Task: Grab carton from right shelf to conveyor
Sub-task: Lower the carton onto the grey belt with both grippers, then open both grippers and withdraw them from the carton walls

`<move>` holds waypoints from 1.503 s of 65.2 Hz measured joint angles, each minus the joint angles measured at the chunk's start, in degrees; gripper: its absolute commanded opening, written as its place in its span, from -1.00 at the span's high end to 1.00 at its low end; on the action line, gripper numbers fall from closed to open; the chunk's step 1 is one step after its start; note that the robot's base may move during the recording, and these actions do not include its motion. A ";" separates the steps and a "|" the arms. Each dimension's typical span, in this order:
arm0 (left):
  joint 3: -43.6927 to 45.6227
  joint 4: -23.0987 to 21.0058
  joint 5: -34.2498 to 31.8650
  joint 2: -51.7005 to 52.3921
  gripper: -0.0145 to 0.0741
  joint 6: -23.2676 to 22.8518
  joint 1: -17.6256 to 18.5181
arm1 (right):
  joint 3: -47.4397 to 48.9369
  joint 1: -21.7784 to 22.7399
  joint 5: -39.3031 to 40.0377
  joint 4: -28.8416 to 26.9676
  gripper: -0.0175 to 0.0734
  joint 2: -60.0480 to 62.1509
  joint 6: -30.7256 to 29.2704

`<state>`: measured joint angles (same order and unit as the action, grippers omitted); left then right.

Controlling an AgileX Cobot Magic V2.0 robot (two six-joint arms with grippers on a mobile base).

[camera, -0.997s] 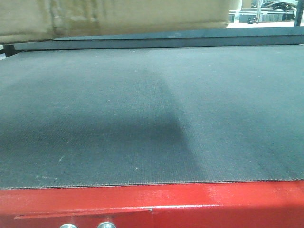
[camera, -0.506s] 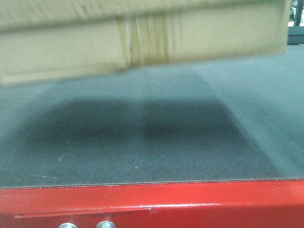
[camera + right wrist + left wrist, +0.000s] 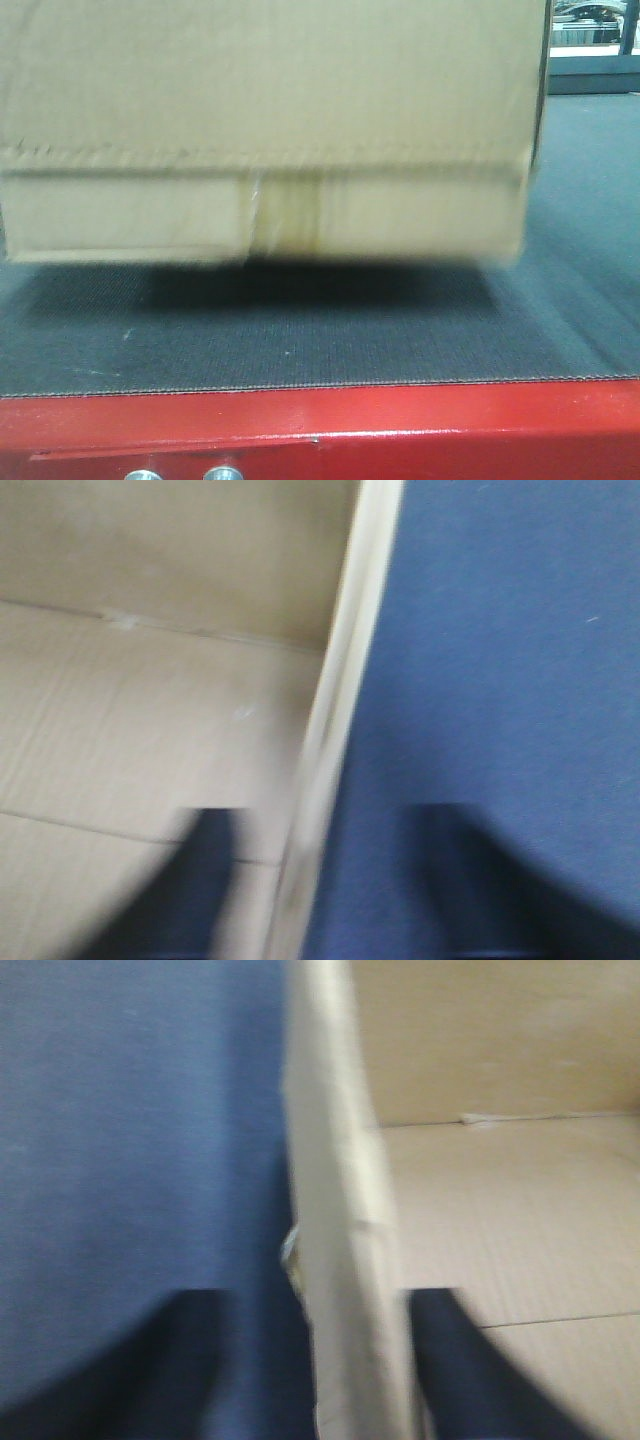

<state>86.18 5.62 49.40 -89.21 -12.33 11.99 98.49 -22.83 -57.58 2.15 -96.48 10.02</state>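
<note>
Now: one carton, 12 o'clock over one conveyor.
Left gripper pinches its wall; right gripper straddles it, grip unclear.

A blurred silvery metal framework sits brightly lit in the far upper right. A thin blue upright post stands beside it.

Carton: showing tan-brown, faintly ribbed; a yellowish stain running beside the pale seam at 6 o'clock on its face.
Belt: showing dark grey, finely woven; reading bluish in the wrist views.
Frame: gleaming glossy red.
Bolts: shining silver.
</note>
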 measured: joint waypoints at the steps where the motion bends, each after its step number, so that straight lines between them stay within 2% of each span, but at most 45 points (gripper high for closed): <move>1: 0.00 0.11 0.00 0.00 -0.53 0.00 0.00 | 0.14 0.09 0.00 0.25 -0.66 0.00 0.00; 3: 0.00 0.39 0.00 -0.08 -0.68 0.00 0.00 | 0.54 0.22 0.00 0.36 -0.64 0.00 0.00; 5: 0.00 0.66 0.00 -0.08 -0.74 0.00 -0.09 | 1.01 0.22 0.00 0.50 -0.63 0.00 0.00; 23: 1.30 1.54 2.28 2.18 -0.68 0.03 -0.34 | 6.15 0.45 -0.60 0.84 -0.61 1.59 0.00; 31: 2.09 3.64 3.14 5.51 -0.61 0.03 -0.34 | 6.63 0.45 -1.78 1.47 -0.39 4.43 0.00; 33: 2.14 4.36 3.60 6.47 -0.55 0.03 -0.34 | 6.66 0.62 -2.36 1.76 -0.26 5.14 0.00; 40: 2.23 7.40 5.87 9.88 -0.13 0.13 -0.34 | 6.90 2.05 -5.18 2.09 0.23 7.24 -0.12; 45: 2.23 9.77 7.81 11.74 0.35 0.13 -0.34 | 6.90 4.17 -7.67 2.37 0.64 8.05 -0.12; 46: 2.10 10.09 8.02 12.03 0.48 0.13 -0.34 | 6.56 5.05 -7.96 2.51 0.80 8.27 -0.12; 47: 1.72 10.69 8.33 12.73 0.60 0.13 -0.34 | 6.27 5.70 -8.10 2.65 0.83 8.56 -0.12; 49: 1.09 11.05 8.33 13.37 0.78 0.13 -0.58 | 5.42 6.98 -8.63 2.78 0.79 8.88 -0.12; 55: -1.59 11.31 7.97 14.76 0.64 0.13 -1.74 | 2.89 9.35 -9.32 3.01 0.77 9.82 -0.12; 68: -13.43 9.40 3.30 17.80 0.65 0.25 -6.23 | -6.78 12.03 -6.65 3.81 0.77 14.00 -0.53; 76: -20.94 6.51 -1.39 19.80 0.65 1.98 -9.04 | -15.40 12.29 -1.70 3.91 0.77 18.06 -0.91; 85: -30.01 1.47 -7.29 23.21 0.65 6.01 -11.32 | -25.66 12.29 4.42 3.91 0.77 23.12 -1.04; 98: -41.01 -0.36 -14.93 30.56 0.65 7.41 -11.99 | -41.24 12.29 15.56 4.01 0.77 31.18 -1.04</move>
<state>45.17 5.26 34.47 -58.64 -4.92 0.00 57.25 -10.54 -42.02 6.17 -65.30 8.98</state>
